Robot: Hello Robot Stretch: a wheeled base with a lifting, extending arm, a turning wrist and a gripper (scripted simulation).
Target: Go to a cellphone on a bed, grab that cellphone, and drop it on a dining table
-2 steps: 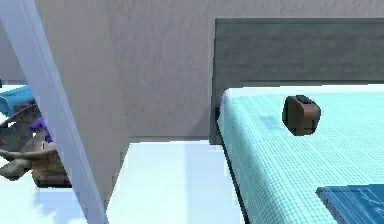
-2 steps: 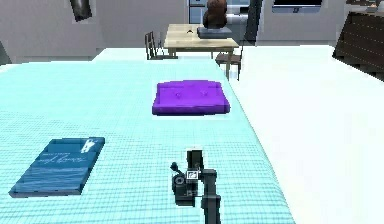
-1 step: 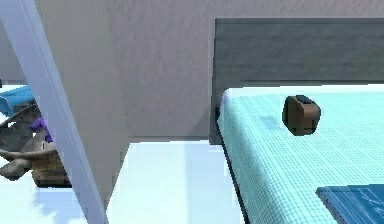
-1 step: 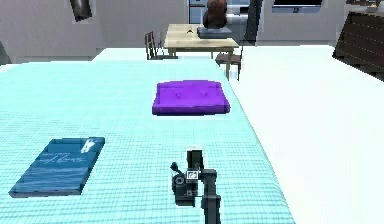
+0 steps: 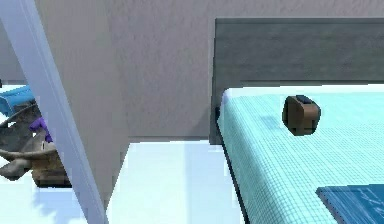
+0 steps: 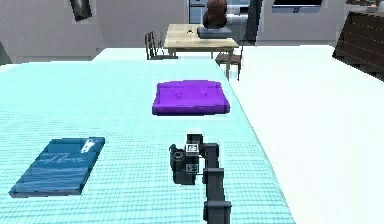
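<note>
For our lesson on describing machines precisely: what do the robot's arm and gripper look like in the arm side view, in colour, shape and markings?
The arm is a dark, square-sided bar made of boxy segments. At its end sit small white squares with black marks. The gripper has a compact dark body; its fingers are too small to describe.

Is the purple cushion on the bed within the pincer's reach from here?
Probably yes. The pincer is over the bed, and the purple cushion lies farther out, roughly in line with the arm, with just bare bedspread between; more extension should do.
</note>
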